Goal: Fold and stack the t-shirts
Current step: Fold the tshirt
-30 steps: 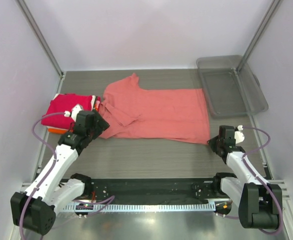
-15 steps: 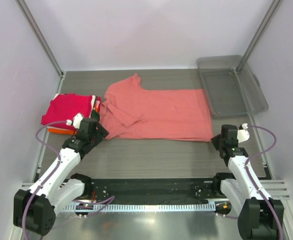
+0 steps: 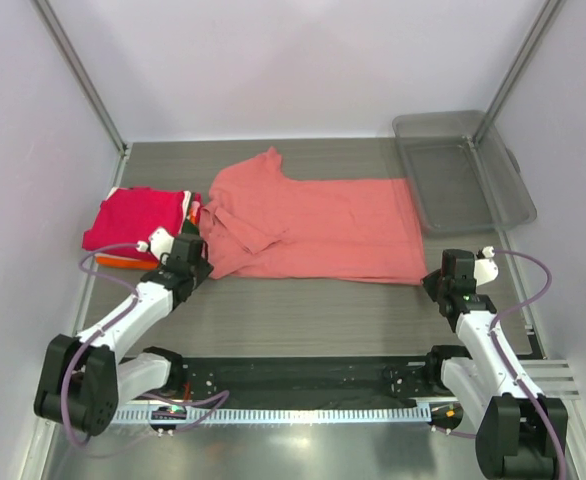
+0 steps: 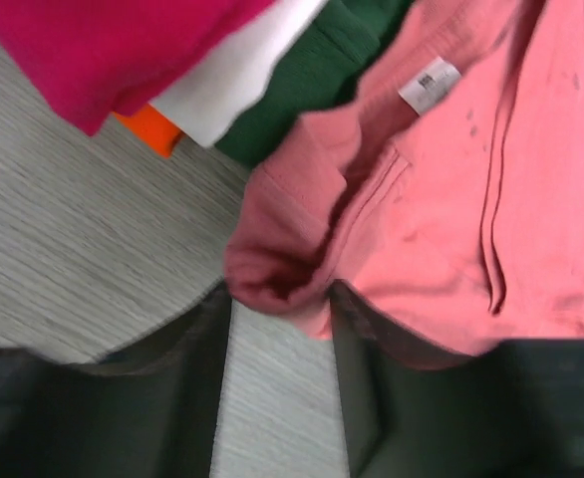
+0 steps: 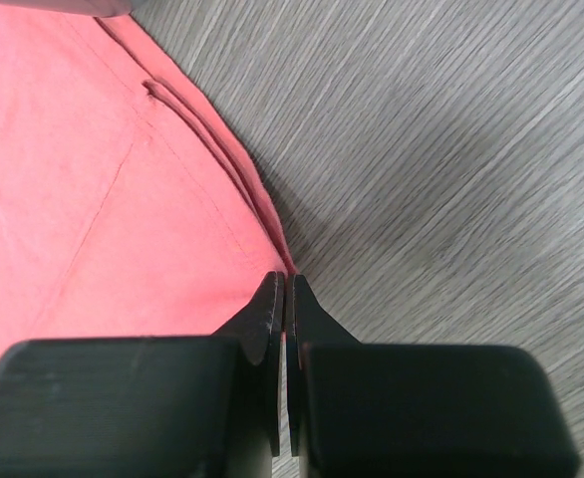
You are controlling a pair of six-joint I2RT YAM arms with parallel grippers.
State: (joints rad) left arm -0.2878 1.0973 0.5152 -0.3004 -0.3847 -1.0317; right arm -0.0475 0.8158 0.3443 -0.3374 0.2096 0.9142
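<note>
A salmon-pink t-shirt (image 3: 313, 225) lies spread flat across the middle of the table, collar to the left. My left gripper (image 3: 195, 262) is at its near left corner. In the left wrist view the left gripper (image 4: 280, 299) has its jaws apart, with a bunched fold of the pink shirt (image 4: 451, 199) between the tips. My right gripper (image 3: 435, 283) is at the shirt's near right corner. The right wrist view shows the right gripper (image 5: 288, 284) shut on the hem edge of the shirt (image 5: 103, 199). A folded stack with a magenta-red t-shirt (image 3: 138, 215) on top sits at the left.
A clear grey plastic bin (image 3: 463, 170) stands at the back right. Below the magenta shirt (image 4: 103, 50) the stack shows orange (image 4: 152, 129) and dark green (image 4: 312, 80) layers, right beside the pink shirt's collar. A metal post and wall run along each side.
The left gripper has slid down to the pink shirt's near left corner and its jaws have narrowed round a fold. The right gripper has closed on the hem corner.
</note>
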